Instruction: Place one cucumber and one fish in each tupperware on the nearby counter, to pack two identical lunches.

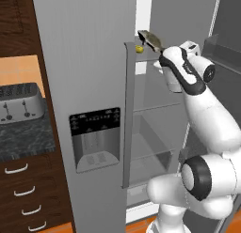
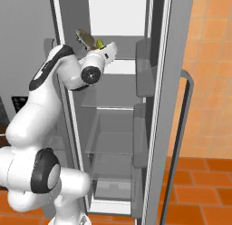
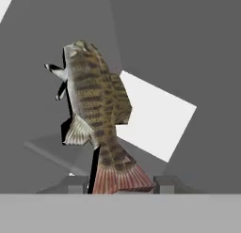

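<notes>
I've got the gripper (image 3: pixel 121 182) clamped on the fish (image 3: pixel 96 114) by its tail end, so the body sticks up past the fingertips, approx 12 o'clock in the hand view. In both base views the fish (image 1: pixel 150 39) is up inside the open fridge (image 2: pixel 113 106) by the top shelf, w/ a cucumber (image 1: pixel 139 49) just beside it at 8 o'clock. Fridge shelves below look bare. Toaster (image 1: pixel 19 103) sits on the surface (image 1: pixel 23 138) at 9 o'clock. Fish isn't packed yet, I reckon.

one fish (image 3: pixel 96 114), one cucumber (image 1: pixel 139 49), one toaster (image 1: pixel 19 103).
</notes>
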### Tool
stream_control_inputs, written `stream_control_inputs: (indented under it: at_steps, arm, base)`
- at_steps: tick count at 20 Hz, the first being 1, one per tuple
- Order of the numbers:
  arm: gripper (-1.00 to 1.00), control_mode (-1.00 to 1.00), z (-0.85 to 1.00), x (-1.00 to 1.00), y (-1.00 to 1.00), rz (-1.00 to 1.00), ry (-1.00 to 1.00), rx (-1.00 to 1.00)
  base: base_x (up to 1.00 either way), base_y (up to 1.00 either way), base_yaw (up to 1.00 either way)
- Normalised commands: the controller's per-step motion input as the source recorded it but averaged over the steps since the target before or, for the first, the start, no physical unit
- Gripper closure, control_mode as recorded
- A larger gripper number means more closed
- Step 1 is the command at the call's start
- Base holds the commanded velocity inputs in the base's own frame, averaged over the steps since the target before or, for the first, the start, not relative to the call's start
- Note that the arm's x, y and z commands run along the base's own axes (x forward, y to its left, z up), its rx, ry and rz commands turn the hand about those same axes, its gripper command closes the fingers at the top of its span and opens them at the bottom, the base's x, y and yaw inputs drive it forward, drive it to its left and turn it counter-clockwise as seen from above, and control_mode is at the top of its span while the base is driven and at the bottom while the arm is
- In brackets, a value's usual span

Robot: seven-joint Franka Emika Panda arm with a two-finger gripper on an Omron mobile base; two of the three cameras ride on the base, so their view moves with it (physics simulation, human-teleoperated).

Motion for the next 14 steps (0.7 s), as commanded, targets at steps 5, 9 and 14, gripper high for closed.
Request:
stream_control_inputs:
  at_steps: [5, 9, 14]
  arm:
    - [1.00, -1.00, 0.02, -1.00, 0.13, -0.01, 0.32, -0.06]
    - [1.00, -1.00, 0.18, -1.00, 0.00, -0.04, 0.69, 0.00]
    - [1.00, -1.00, 0.26, -1.00, -0.06, -0.07, 0.79, 0.00]
  base:
    - [0.00, 0.00, 0.00]
    - [0.00, 0.00, 0.00]
    - [0.00, 0.00, 0.00]
